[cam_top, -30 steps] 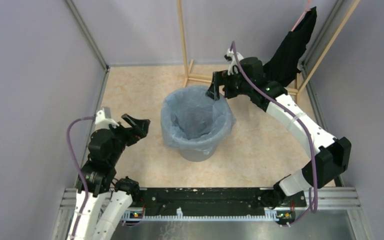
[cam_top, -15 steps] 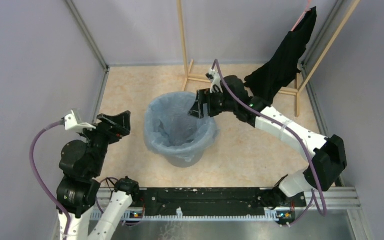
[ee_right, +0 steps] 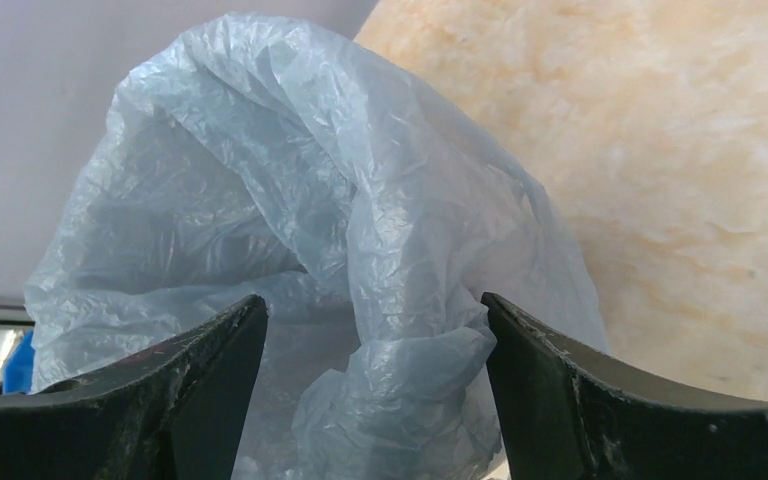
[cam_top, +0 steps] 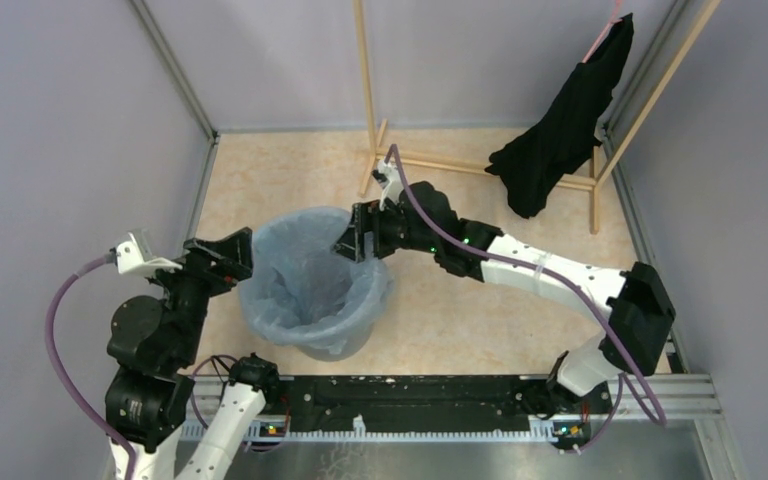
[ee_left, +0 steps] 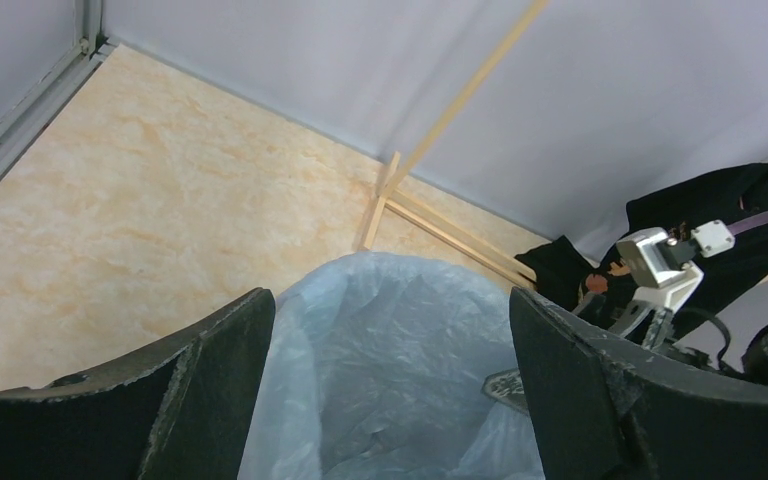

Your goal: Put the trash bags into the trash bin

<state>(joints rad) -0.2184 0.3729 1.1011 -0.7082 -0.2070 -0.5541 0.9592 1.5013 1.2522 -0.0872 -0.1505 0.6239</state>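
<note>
Beige, marbled table [cam_top: 260, 170] is carrying everything, and pale grey walls [cam_top: 60, 100] are closing it in on three sides. At the far side a frame of thin wooden bars [cam_top: 365, 80] is standing. A black cloth garment [cam_top: 560, 130] is hanging from its right-hand part, well apart from the bin.

Left of the table's middle and toward the near edge, the round grey trash bin [cam_top: 328, 342] is standing upright. The pale-blue, crinkly trash bag [cam_top: 300, 270] is sitting inside it as a liner. The mouth of the bag is lying open, and its edge is folding over the rim and draping down the outside, so only the lowest part of the grey wall is showing.

The right arm is reaching across from the right, and the right gripper [cam_top: 355, 240] is hanging at the far right side of the rim. Its jaws are standing spread, with a bunched fold of the bag showing between them in the wrist view; they are not pressing it flat.

The left gripper [cam_top: 222, 255] is hovering just beside the bin's left rim. Its jaws are standing wide apart and holding nothing, with the bag's edge showing beyond them. A purple cable [cam_top: 60, 330] is looping out from the left wrist.
</note>
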